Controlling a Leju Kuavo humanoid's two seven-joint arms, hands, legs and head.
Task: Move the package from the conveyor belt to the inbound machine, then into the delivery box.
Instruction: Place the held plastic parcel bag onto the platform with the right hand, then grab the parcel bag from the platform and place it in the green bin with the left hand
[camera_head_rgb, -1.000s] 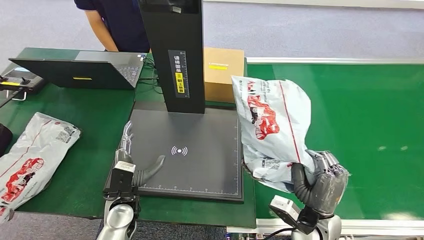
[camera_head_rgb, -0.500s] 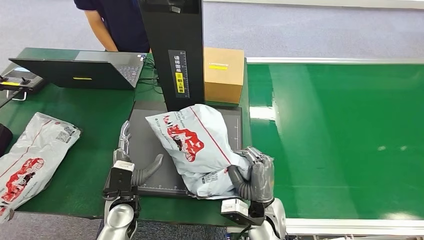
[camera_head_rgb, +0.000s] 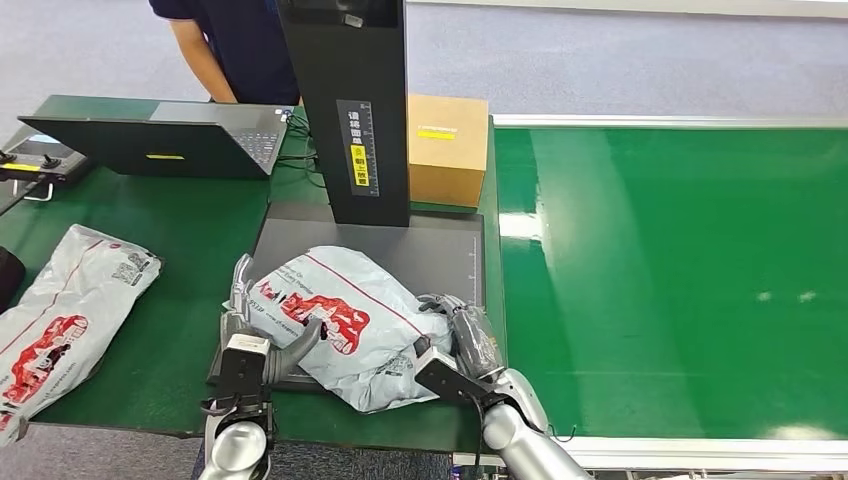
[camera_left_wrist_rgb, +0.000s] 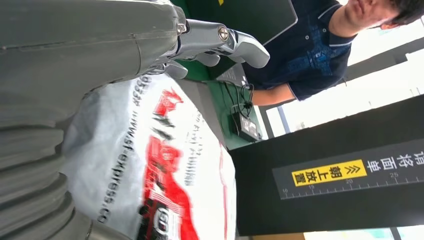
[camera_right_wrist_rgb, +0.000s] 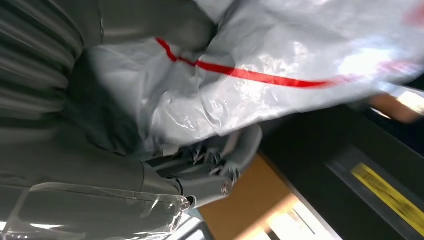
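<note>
The grey courier package with red print lies on the black scanning plate of the inbound machine, in front of its dark column. My right hand grips the package's right end; the right wrist view has the thumb over the plastic and the fingers under it. My left hand rests at the plate's left edge, fingers straight. Its thumb touches the package's near-left side.
The green conveyor belt runs to the right of the machine. A cardboard box stands behind the plate. An open laptop and a second grey package lie on the left table. A person stands behind the laptop.
My right hand has swung the package left from over the belt and lowered it flat onto the scanning plate, against my left hand. The left hand has barely moved.
</note>
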